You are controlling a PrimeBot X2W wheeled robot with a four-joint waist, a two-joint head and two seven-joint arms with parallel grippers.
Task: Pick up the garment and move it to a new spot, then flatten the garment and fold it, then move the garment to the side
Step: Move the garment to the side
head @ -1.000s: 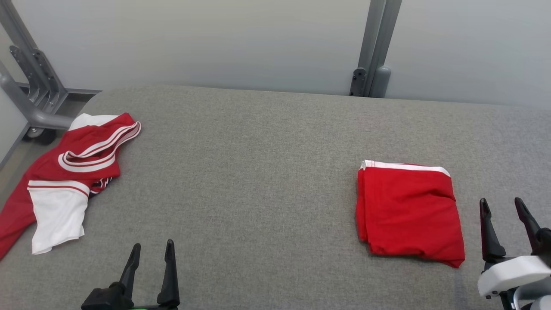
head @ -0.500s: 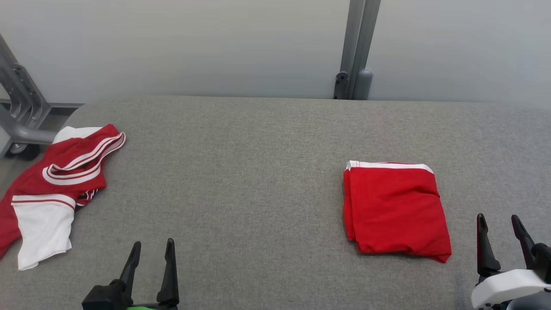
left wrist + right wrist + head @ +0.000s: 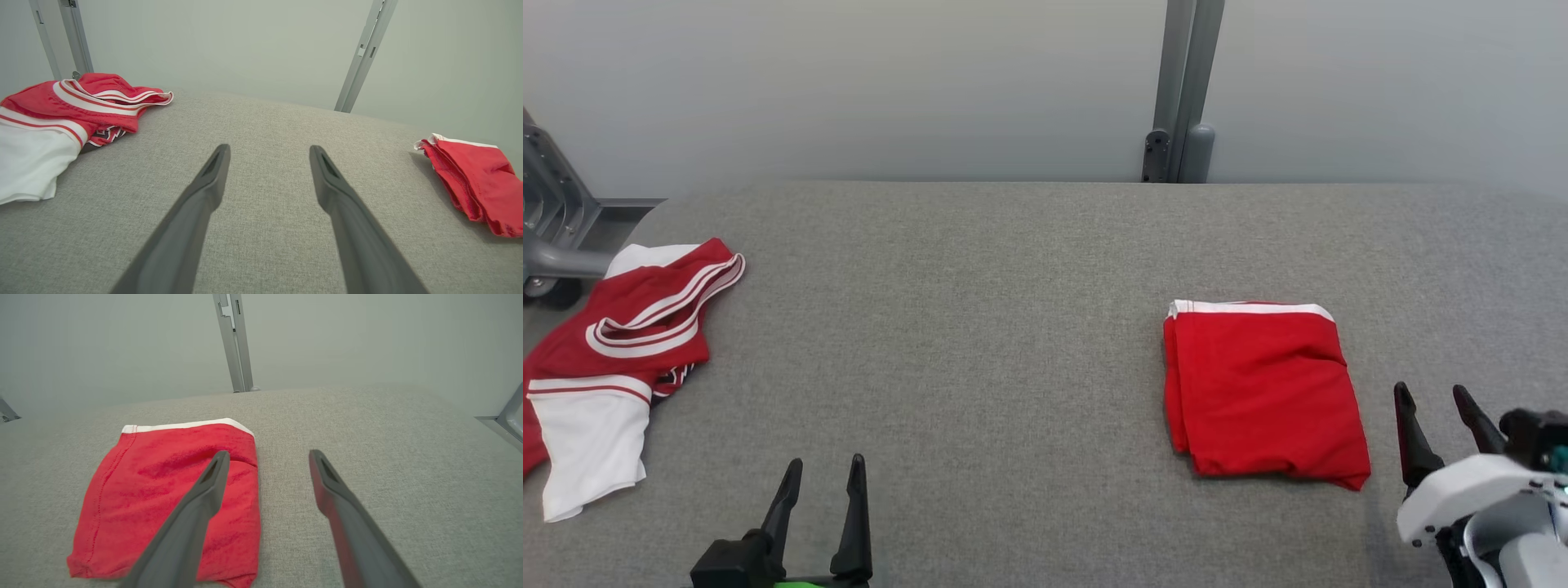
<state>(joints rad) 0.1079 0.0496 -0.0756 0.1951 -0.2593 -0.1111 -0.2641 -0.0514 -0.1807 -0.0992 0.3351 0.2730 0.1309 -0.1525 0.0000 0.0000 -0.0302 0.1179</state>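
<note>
Garment (image 3: pixel 1262 392), folded, well inside table (image 3: pixel 1013 327) edges

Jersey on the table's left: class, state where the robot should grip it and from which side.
Probably pinch the striped rim of the jersey, coming from its right with the left end effector: that rim stands up off the table in a fold, while the white panel lies flatter.

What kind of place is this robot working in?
Probably a lab or test cell for laundry folding: a grey padded table, plain pale panels on metal posts, a folded red garment and a crumpled red-and-white jersey.
</note>
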